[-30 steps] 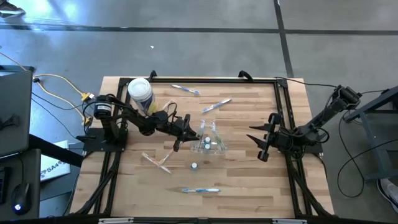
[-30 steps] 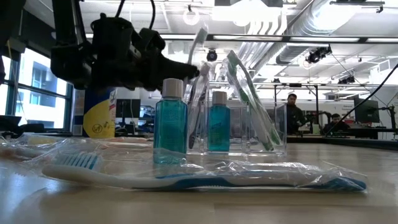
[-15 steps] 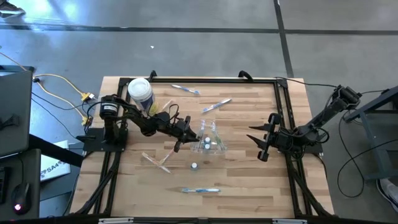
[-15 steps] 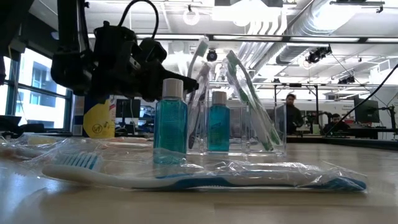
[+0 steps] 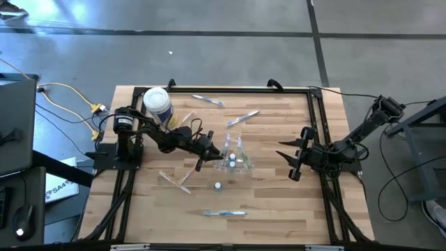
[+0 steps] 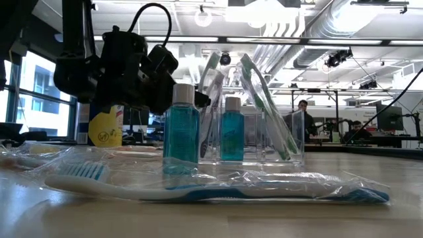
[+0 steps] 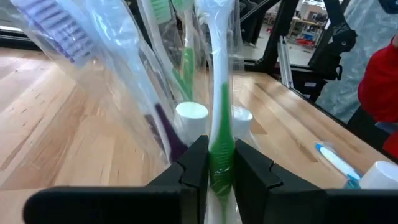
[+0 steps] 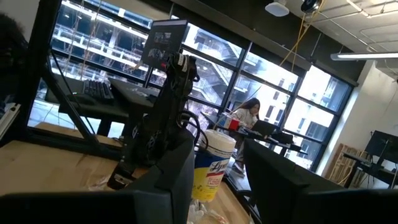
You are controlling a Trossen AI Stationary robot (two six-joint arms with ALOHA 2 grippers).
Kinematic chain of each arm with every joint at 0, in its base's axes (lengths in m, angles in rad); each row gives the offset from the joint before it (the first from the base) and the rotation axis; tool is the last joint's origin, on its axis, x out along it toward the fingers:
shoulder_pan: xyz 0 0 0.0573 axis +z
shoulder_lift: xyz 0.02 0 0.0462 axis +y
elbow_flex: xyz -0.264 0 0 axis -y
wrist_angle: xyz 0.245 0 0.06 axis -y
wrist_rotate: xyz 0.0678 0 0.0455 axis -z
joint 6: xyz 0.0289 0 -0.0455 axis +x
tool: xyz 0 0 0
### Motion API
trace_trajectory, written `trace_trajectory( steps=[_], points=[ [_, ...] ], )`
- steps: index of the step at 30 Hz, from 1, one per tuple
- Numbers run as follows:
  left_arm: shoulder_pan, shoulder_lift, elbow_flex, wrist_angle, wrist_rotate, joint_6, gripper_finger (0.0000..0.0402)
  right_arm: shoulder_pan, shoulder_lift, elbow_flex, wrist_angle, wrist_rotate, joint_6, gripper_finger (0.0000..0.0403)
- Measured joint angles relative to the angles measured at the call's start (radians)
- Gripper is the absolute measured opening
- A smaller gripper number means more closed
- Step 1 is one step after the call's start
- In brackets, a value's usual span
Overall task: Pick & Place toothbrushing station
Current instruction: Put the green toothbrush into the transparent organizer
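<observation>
From above, I am looking at my left gripper (image 5: 211,148) sitting right beside the clear cup (image 5: 233,155) in the middle of the table (image 5: 279,202). Some toothbrushes are already standing in the cup. More are lying loose: one (image 5: 224,213) at 6 o'clock from the cup, two at 12 o'clock, two at 8 o'clock. A small bottle (image 5: 218,186) is waiting too. So a lot is left.

In the low view, one blue bottle is standing in front of the cup and another inside it.

Through the left wrist view, my fingers (image 7: 194,163) are pinching a green-and-white toothbrush (image 7: 220,124).

My right gripper (image 5: 291,162) is waiting at 3 o'clock, half open, holding nothing.
</observation>
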Motion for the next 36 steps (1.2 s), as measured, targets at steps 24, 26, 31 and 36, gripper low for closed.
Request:
trace_trajectory(
  steps=[24, 26, 31, 36],
  points=[
    [-0.033, -0.001, 0.031, -0.053, -0.001, -0.018, 0.0057, 0.0, 0.0, 0.0, -0.001, 0.0, -0.011, 0.0133],
    [-0.033, -0.001, 0.031, -0.054, 0.001, -0.029, 0.0065, 0.0, 0.0, 0.0, -0.001, 0.002, -0.011, 0.0133],
    [-0.033, -0.001, 0.031, -0.053, 0.001, -0.03, 0.0116, 0.0, 0.0, 0.0, -0.001, 0.005, -0.011, 0.0133],
    [-0.033, -0.002, 0.031, -0.054, 0.0, -0.019, 0.0168, 0.0, 0.0, 0.0, -0.001, 0.005, -0.011, 0.0133]
  ],
)
